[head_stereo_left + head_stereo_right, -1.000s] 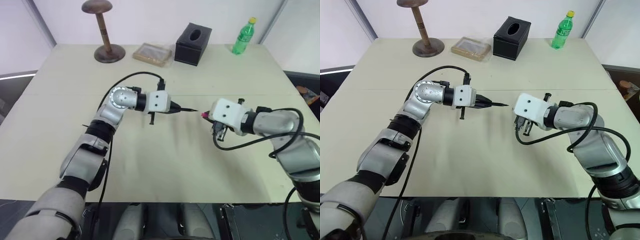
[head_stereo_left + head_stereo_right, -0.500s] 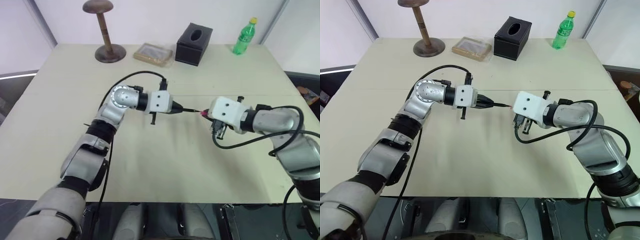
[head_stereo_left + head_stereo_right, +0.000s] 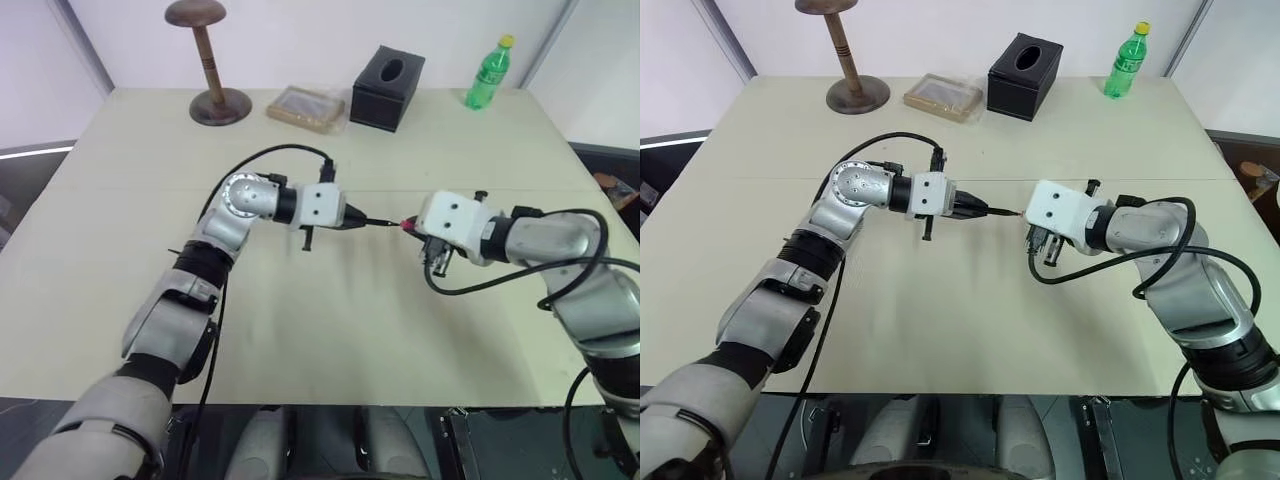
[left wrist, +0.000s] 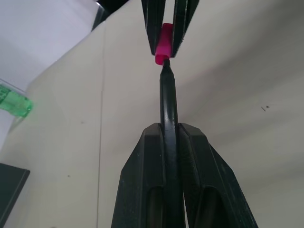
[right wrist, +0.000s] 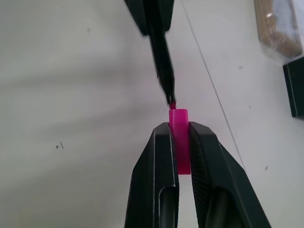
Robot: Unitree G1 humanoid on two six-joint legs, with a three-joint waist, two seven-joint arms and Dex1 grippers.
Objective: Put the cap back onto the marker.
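Left tool: the left tool (image 4: 167, 142) has both black fingers pressed tight against the marker (image 4: 167, 99), which sticks out past the fingertips, held above the counter (image 3: 330, 320).
Right tool: the right tool (image 5: 179, 137) is clamped on the cap (image 5: 179, 121), with part of the pink cylinder standing out beyond the fingertips.
Marker: a thin black stick, roughly level, its pointed tip aimed at the right tool; it sits near the middle of the counter, between the two arms.
Cap: short and bright pink, its open end facing the marker's tip.
Meeting point: in both wrist views the tip is right at the mouth of the cap; whether it is just touching or slightly inside is hard to tell.
Alignment: marker and cap lie nearly on one line, the two tools facing each other tip to tip.
Back edge of the counter: a wooden hat stand (image 3: 207, 60), a clear flat box (image 3: 305, 106), a black tissue box (image 3: 386, 88) and a green bottle (image 3: 487, 75), all well apart from the tools.
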